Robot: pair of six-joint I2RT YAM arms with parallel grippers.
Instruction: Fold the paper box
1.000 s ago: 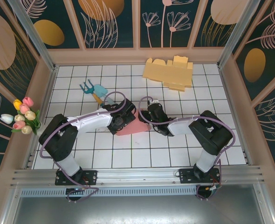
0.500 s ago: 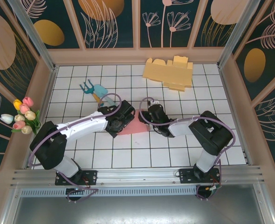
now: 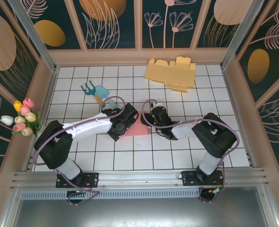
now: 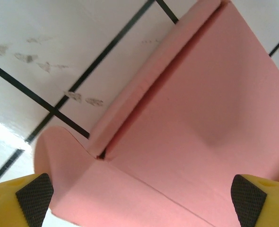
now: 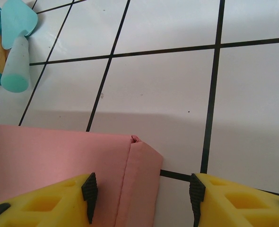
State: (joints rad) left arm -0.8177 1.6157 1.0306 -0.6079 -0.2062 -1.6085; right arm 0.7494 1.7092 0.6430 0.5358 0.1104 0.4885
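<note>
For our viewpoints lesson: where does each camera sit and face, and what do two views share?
Top external: above, behind the arms, looking down at the tiled table; both arms show.
Left wrist: close over the pink box; tips of the left pincer frame it.
Right wrist: low over tiles; right pincer straddles the box edge.
Shared: pink box; teal tools, top and right wrist.

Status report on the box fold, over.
Left end effector open over pink paper box. Right end effector open, straddling its folded edge. Teal garden tools lie apart, not obstructing.

Matt, smooth pink paper box on a glossy white tiled table, scuffed in places
</note>
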